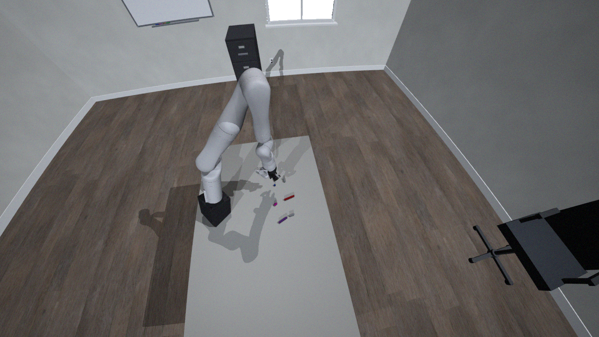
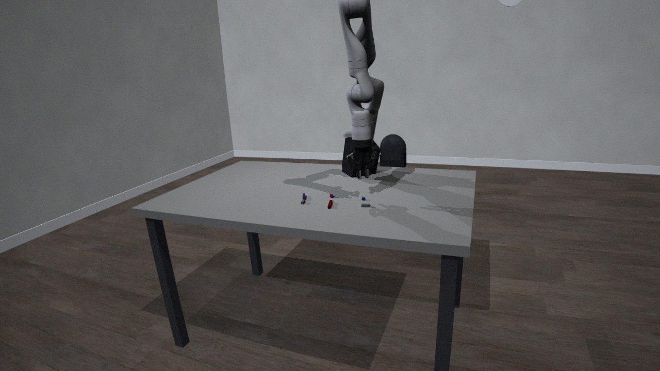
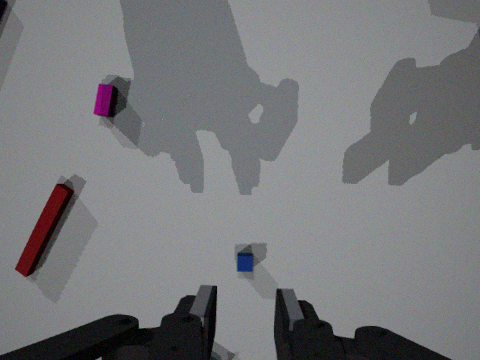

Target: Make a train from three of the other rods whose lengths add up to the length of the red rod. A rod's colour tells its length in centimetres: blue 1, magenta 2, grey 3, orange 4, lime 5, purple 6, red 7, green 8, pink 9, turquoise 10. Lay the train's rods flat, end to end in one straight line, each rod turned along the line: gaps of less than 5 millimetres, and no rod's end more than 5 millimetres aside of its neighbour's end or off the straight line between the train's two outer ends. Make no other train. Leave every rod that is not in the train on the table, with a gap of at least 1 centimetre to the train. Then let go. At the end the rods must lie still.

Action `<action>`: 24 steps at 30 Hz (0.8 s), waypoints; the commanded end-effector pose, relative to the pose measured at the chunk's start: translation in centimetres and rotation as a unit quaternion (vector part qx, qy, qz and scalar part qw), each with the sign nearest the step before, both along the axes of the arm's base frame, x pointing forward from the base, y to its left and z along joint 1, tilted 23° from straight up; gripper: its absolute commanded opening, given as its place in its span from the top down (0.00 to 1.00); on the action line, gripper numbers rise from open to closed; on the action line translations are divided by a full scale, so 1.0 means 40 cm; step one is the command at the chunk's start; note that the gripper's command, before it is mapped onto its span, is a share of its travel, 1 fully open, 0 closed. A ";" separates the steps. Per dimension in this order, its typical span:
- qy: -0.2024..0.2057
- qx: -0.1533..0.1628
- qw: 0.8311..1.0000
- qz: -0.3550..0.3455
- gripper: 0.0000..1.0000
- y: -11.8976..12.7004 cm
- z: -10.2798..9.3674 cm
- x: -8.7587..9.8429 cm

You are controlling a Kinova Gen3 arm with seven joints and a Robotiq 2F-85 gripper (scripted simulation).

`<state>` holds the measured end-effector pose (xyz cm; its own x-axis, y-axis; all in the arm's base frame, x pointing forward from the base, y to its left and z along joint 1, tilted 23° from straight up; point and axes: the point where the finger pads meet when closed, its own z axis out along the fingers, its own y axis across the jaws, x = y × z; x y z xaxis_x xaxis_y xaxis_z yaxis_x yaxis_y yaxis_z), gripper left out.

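Note:
My gripper [image 3: 245, 308] is open and empty, raised above the table; it also shows in the exterior and top views [image 2: 363, 174] [image 1: 274, 176]. A small blue rod [image 3: 246, 262] lies on the table just beyond the fingertips, apart from them. A grey rod [image 2: 365, 205] lies close beside the blue rod [image 2: 363, 198]; in the wrist view the fingers mostly hide it [image 3: 220, 356]. The red rod [image 3: 43, 228] lies flat to the left. A magenta rod [image 3: 104, 100] lies beyond it. A purple rod [image 2: 303, 195] and a second grey rod [image 2: 302, 201] lie together further left.
The arm's black base [image 1: 214, 208] stands at the table's edge. The rods lie in a loose row across the table's middle [image 2: 330, 204]. A file cabinet [image 1: 243, 50] and an office chair [image 1: 540, 247] stand on the floor away from the table.

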<state>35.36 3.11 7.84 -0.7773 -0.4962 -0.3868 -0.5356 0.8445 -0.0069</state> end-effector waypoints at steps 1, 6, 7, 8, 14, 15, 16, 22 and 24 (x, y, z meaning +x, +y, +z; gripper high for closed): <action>-0.001 -0.001 1.000 0.000 0.00 -0.001 0.002 0.001; -0.001 -0.001 1.000 0.000 0.00 -0.001 0.002 0.001; -0.001 -0.001 1.000 0.000 0.00 -0.001 0.002 0.001; -0.001 -0.001 1.000 0.000 0.00 -0.001 0.002 0.001; -0.001 -0.001 1.000 0.000 0.00 -0.001 0.002 0.001; -0.001 -0.001 1.000 0.000 0.00 -0.001 0.002 0.001; -0.001 -0.001 1.000 0.000 0.00 -0.001 0.002 0.001; -0.007 -0.007 1.000 0.023 0.00 0.003 0.004 0.013; -0.016 -0.017 0.998 0.056 0.00 0.008 0.005 0.028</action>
<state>35.90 3.17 7.96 -0.7288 -0.5634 -0.3891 -0.5980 0.8005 -0.0391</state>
